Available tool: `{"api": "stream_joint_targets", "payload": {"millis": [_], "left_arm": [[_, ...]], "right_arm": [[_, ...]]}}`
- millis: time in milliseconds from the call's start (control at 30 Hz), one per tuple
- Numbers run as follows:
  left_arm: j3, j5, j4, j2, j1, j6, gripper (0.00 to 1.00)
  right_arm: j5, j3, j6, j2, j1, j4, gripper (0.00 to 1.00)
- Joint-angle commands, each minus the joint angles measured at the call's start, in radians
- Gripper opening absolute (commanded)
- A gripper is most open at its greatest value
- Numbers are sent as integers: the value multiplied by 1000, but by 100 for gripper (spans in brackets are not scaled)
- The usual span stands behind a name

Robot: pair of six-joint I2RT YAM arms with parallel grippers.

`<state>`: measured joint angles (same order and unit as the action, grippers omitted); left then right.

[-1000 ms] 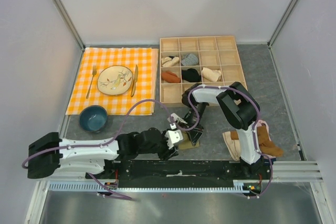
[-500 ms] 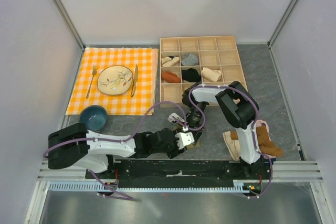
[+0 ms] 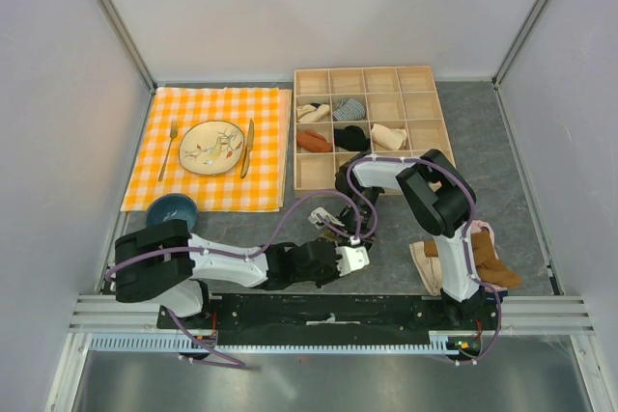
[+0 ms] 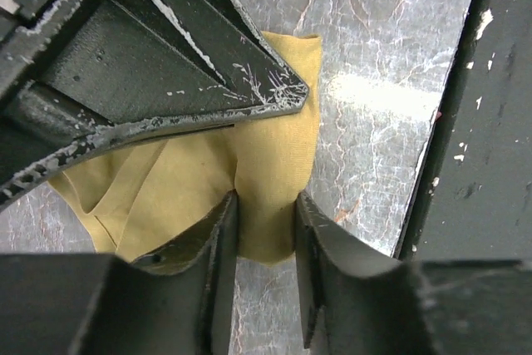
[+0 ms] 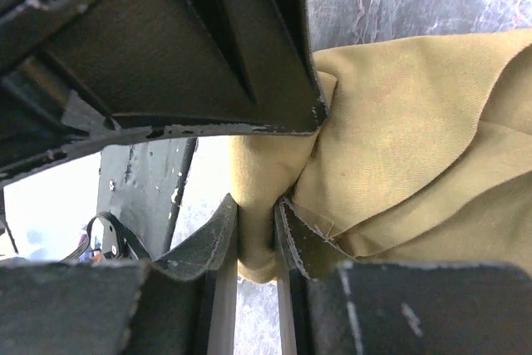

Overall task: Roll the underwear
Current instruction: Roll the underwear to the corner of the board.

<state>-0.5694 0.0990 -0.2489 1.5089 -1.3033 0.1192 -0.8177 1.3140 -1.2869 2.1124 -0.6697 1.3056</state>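
Note:
The underwear (image 4: 208, 180) is an olive-khaki bundle of cloth on the grey table, close to the front rail. My left gripper (image 4: 266, 234) is shut on a folded edge of it, the cloth touching both fingers. My right gripper (image 5: 256, 234) is shut on another fold of the underwear (image 5: 399, 139), with the rest bunched to its right. In the top view the left gripper (image 3: 350, 256) and right gripper (image 3: 340, 231) meet over the garment and hide nearly all of it. Each wrist view shows the other gripper's black finger lying across the cloth.
A wooden compartment box (image 3: 294, 132) at the back holds several rolled garments. An orange checked cloth (image 3: 145, 176) carries a plate, fork and knife, with a blue bowl (image 3: 172, 214) in front of it. Rust-brown and pink garments (image 3: 483, 262) lie by the right arm's base. A black rail (image 3: 328, 311) runs along the near edge.
My left arm has swung right, bringing its gripper up beside the right one, and its jaws have narrowed onto the cloth. The right gripper has barely moved.

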Motion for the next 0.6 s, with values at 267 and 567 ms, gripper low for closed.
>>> {"api": "stream_joint_targets", "payload": {"millis": [267, 567], "left_arm": [[-55, -44, 155, 30, 15, -209, 2], [-15, -143, 189, 17, 51, -374, 2]], "right_arm": [[8, -1, 34, -98, 37, -57, 42], [3, -18, 67, -173, 186, -75, 51]]}}
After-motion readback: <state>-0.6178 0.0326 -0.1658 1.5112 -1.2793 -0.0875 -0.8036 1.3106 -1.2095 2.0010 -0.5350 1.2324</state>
